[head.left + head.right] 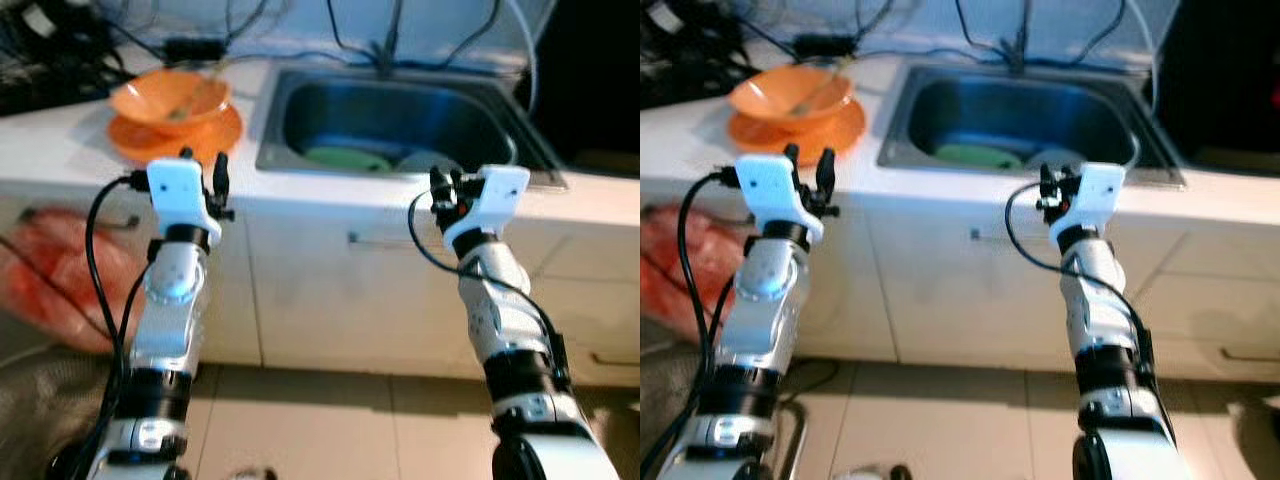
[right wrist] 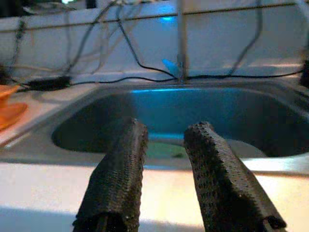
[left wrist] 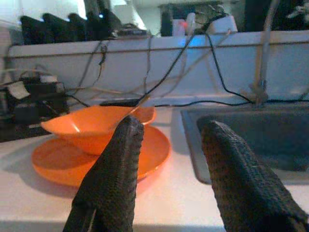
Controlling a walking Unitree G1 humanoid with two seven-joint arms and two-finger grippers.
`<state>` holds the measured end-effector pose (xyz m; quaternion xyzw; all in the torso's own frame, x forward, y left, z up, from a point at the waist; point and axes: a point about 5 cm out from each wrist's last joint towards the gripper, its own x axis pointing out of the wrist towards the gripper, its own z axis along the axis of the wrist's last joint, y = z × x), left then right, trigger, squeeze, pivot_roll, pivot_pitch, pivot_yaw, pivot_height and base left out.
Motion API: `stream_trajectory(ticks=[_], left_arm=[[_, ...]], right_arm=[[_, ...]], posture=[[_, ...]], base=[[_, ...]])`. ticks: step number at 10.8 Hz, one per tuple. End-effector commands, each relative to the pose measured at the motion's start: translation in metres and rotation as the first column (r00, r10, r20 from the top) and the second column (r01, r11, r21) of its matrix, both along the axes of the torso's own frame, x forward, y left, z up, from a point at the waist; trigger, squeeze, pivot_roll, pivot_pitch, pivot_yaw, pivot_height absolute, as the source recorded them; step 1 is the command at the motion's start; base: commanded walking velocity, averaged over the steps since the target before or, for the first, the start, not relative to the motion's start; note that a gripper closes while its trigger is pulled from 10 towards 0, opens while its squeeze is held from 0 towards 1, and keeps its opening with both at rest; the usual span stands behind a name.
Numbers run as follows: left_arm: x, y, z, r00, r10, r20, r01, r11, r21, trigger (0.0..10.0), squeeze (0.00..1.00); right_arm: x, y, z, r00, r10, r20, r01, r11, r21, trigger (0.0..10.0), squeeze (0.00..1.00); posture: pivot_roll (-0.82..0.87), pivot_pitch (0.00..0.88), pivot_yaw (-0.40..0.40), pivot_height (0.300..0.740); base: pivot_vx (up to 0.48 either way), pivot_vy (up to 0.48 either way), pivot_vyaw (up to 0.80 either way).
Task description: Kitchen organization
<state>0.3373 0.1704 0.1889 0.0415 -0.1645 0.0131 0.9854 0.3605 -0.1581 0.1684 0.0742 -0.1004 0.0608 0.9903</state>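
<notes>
A white kitchen counter [image 1: 940, 185] holds a steel sink [image 1: 902, 110] with a green plate [image 1: 975, 155] lying inside. To the sink's left, an orange bowl [image 1: 790, 95] sits on an orange plate [image 1: 830, 130]. Two silver arms rise before the counter: the left gripper [image 1: 808, 165], fingers parted, near the orange plate; the right gripper [image 1: 1052, 186] at the sink's front edge.

bowl [image 1: 170, 98] on plate [image 1: 176, 135], left of sink [image 1: 400, 125]
</notes>
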Motion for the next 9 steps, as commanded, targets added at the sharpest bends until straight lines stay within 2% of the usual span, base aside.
stream_trajectory(ticks=[1,7,9], left_arm=[[0.0008,-0.0059,-0.0006,1.0,-0.017,-0.007,0.017,1.0,0.008,10.0,0.0],[0.0003,-0.0066,0.0015,1.0,-0.02,0.003,0.02,1.0,0.008,10.0,0.0],[-0.0002,-0.0085,0.0024,0.999,-0.035,0.012,0.034,0.999,0.012,10.0,0.0]], right_arm=[[-0.0015,-0.0072,-0.0028,1.0,-0.014,-0.009,0.014,1.0,0.002,10.0,0.0],[-0.0019,-0.004,-0.0047,1.0,-0.006,-0.015,0.005,0.999,-0.032,10.0,0.0],[-0.0019,-0.0047,-0.0055,1.0,-0.008,-0.017,0.008,1.0,-0.027,10.0,0.0]], posture=[[0.05,0.073,-0.03,0.74],[0.06,0.076,-0.03,0.74],[0.06,0.077,-0.029,0.74]], base=[[0.472,0.0,0.0],[0.472,0.0,0.0],[0.137,0.0,0.0]])
